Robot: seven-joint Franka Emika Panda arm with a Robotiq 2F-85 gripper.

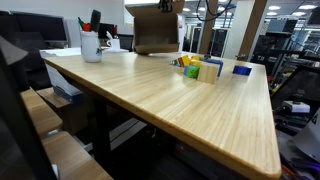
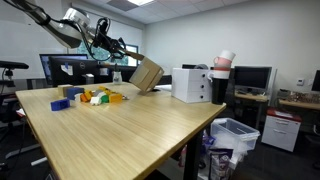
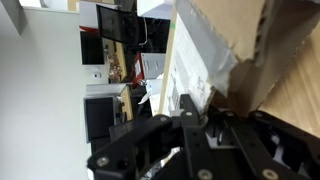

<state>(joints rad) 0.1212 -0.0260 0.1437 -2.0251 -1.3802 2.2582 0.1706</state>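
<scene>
Our gripper (image 2: 127, 50) is pressed together on a thin flap of the cardboard box (image 2: 146, 74). In the wrist view the dark fingers (image 3: 192, 108) sit tight against the sheet, and the gripper (image 3: 215, 118) shows hardly any gap. The cardboard box (image 3: 235, 40) fills the upper right of that view, with a pale inner face and a corrugated edge.

In both exterior views we see the box at the far end of the wooden table (image 2: 130, 130). It is tilted, with one lower corner down toward the tabletop. We cannot tell whether that corner touches the wood or hangs just above it. In an exterior view the box (image 1: 155, 28) shows a plain brown face under the arm.

Near the box, on the table, lies a small cluster of coloured blocks (image 2: 95, 97), yellow, green and orange, with a blue block (image 2: 60, 103) a little apart. A white mug (image 1: 91, 45) holding pens stands well away at another corner. Beyond the table we see a white drawer cabinet (image 2: 192, 84) and a lined bin (image 2: 235, 135) on the floor.
</scene>
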